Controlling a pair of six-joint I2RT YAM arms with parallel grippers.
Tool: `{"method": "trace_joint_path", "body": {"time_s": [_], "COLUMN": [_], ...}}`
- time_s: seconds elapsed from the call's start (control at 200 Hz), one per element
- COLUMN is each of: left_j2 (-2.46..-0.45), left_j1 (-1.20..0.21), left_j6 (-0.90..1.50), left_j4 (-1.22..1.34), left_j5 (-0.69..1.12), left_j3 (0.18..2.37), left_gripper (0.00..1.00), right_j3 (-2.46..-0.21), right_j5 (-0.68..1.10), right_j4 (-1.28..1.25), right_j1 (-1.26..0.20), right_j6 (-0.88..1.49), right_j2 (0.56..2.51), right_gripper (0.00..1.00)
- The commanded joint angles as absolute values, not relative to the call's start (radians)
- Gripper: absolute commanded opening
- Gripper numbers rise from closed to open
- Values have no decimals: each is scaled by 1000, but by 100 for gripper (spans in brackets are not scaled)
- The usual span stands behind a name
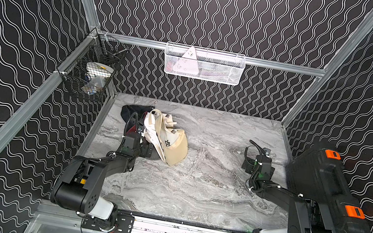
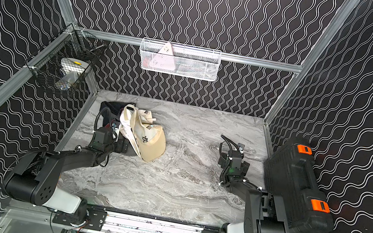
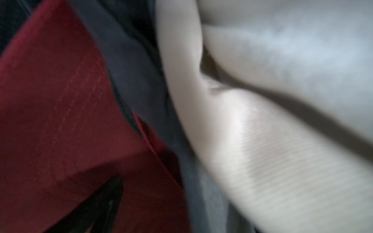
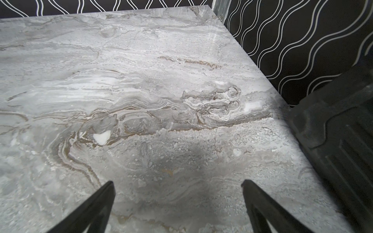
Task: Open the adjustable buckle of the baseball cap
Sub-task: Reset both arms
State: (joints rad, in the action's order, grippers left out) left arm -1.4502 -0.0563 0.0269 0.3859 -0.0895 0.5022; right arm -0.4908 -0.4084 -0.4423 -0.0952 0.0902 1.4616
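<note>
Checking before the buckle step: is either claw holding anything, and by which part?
Right claw: nothing, open above the marble table. Left claw: wide open, down in the pile of caps beside the beige cap; no grip shows.

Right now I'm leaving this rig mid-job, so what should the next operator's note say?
Left gripper: jaws open, pushed into the cap pile beside the beige cap; nothing visibly gripped.
Right gripper: open, over bare table, holding nothing.
Caps: heaped at the table's far left.
Done: nothing visible; no buckle held.
Left: find the buckle, open it.
</note>
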Motion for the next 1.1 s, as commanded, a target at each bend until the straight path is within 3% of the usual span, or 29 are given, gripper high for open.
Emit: {"method": "trace_joint_path", "body": {"time_s": [0.0, 1.096], "left_j2": [-1433, -1522], "left_j1": [-54, -54], "left_j6": [10, -6], "left_j4": [494, 592], "left_j5": [-99, -78], "left_j3": [471, 506], "left_gripper": [99, 99], "right_j3": [-503, -535], "right_j5": [-399, -351], "right_j4": [-486, -546], "right_j1": [-92, -69], "right_j6": [100, 86], "right_j2": [1475, 1539], "right_gripper": [100, 100]}}
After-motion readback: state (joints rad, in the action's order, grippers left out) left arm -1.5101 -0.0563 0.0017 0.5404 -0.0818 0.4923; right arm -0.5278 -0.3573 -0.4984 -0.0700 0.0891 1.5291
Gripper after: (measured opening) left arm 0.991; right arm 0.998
